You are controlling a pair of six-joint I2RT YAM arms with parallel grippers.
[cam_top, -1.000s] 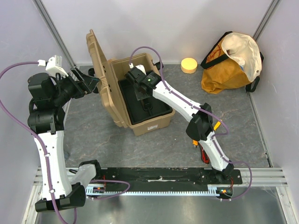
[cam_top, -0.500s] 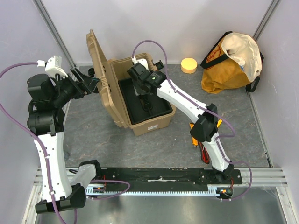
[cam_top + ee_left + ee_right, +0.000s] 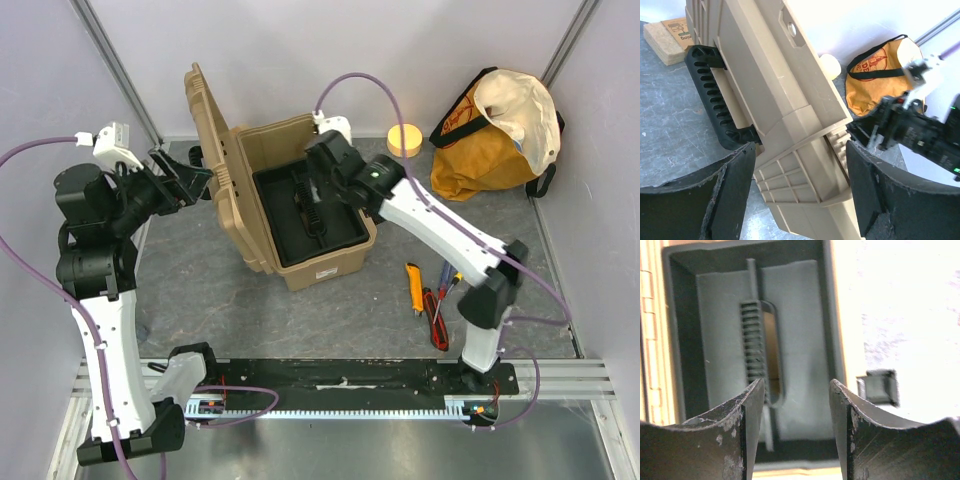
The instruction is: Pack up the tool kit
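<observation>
The tool kit (image 3: 300, 200), a tan hard-plastic toolbox, stands open with its lid (image 3: 212, 150) upright on the left. A black tray (image 3: 310, 215) with a ribbed grip (image 3: 754, 347) lies inside the box. My right gripper (image 3: 320, 168) hovers over the box's back right part, open and empty (image 3: 796, 390), looking down on the tray. My left gripper (image 3: 193, 172) is open at the outer side of the lid (image 3: 790, 130), near the black top handle (image 3: 715, 95). The lid's corner shows between its fingers with a gap on each side.
Loose hand tools (image 3: 432, 295) with yellow, red and black grips lie on the table right of the box. An orange-yellow cloth bag (image 3: 500, 125) sits at the back right, a round yellow object (image 3: 404, 140) beside it. A small tan block (image 3: 667, 37) lies behind the lid.
My right gripper has risen from the tray inside the box, moved back and to the right, and its jaws have opened. The tray stays in the box. The left arm has hardly moved.
</observation>
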